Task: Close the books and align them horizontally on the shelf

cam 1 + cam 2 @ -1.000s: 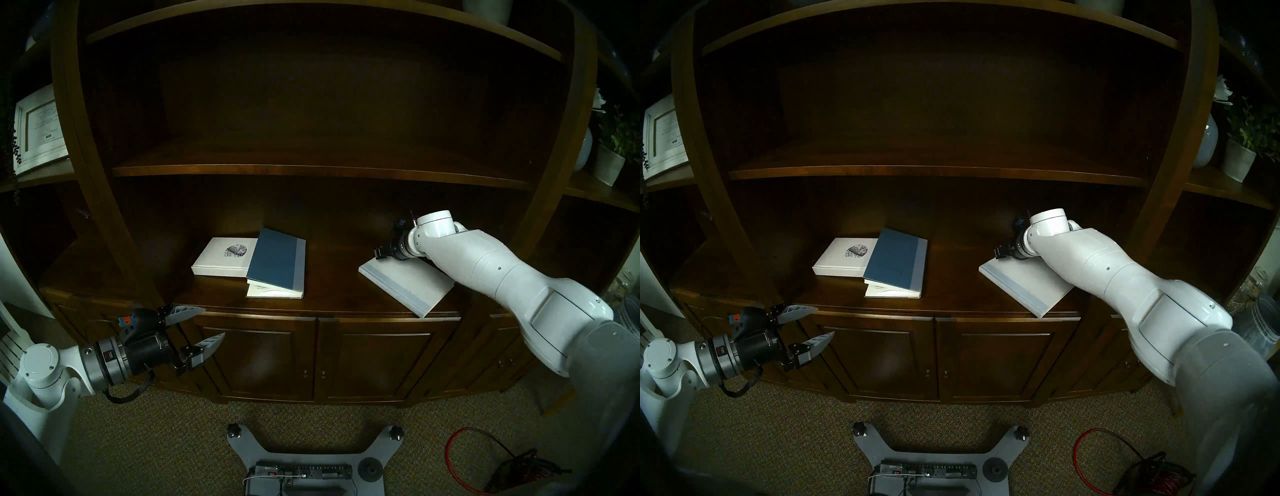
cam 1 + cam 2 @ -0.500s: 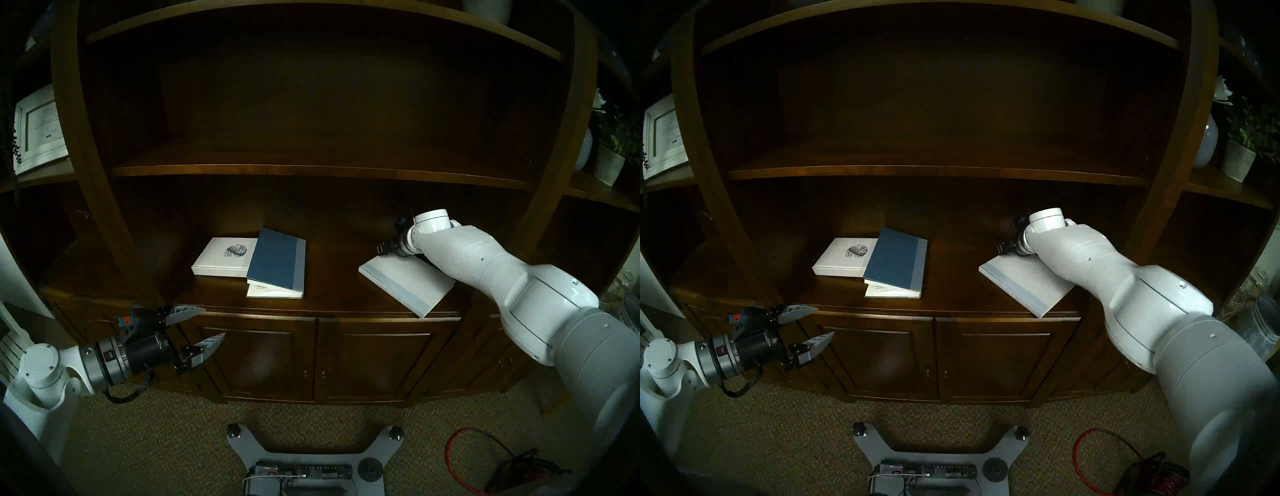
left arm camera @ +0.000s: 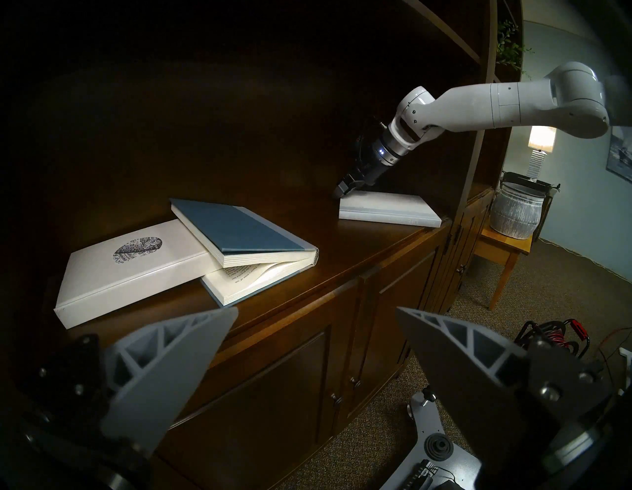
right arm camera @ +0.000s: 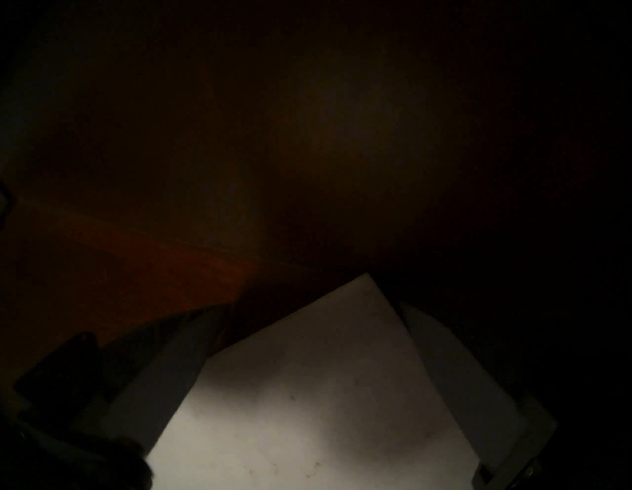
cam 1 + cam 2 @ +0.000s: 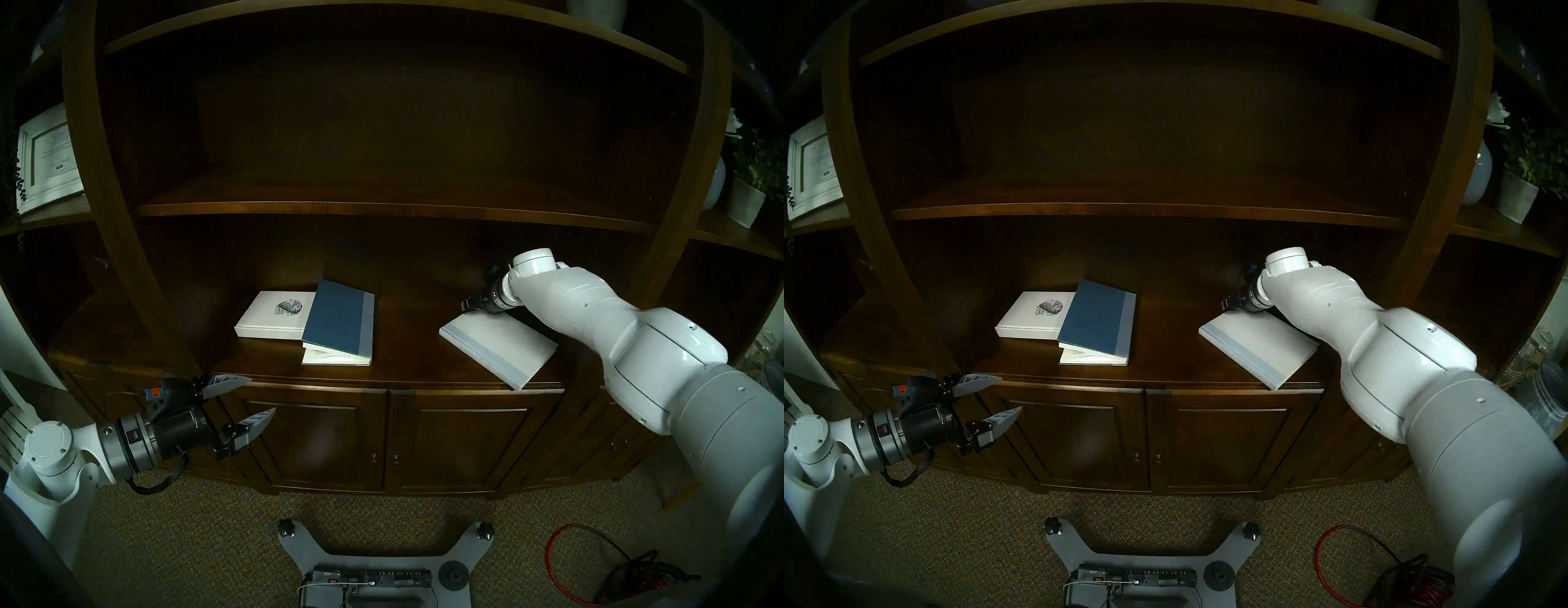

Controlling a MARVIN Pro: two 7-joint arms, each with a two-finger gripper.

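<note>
Three books lie on the dark wooden shelf (image 5: pixel 407 375). A white book with a black speckled oval (image 5: pixel 271 316) lies closed at the left. The blue book (image 5: pixel 339 322) leans on it, half open, cream pages showing (image 3: pixel 260 273). The plain white book (image 5: pixel 498 350) lies closed and skewed at the right, one corner past the front edge. My right gripper (image 5: pixel 466 305) hovers open over that book's far corner, its fingers (image 4: pixel 178 359) on either side of the corner (image 4: pixel 325 359). My left gripper (image 5: pixel 250 397) stands open and empty in front of the cabinet, higher than the ledge.
A thinner shelf board (image 5: pixel 382 210) runs above the books. Panelled cabinet doors (image 5: pixel 314 441) lie below. A white-framed picture (image 5: pixel 46 157) stands on the left side shelf, a potted plant (image 5: pixel 751 191) on the right. My base (image 5: pixel 373 564) and a red cable (image 5: pixel 585 564) lie on the carpet.
My right forearm and elbow have swung up and slightly to the left, uncovering more of the plain white book. The gripper stays near the far corner. Books and left arm have not moved.
</note>
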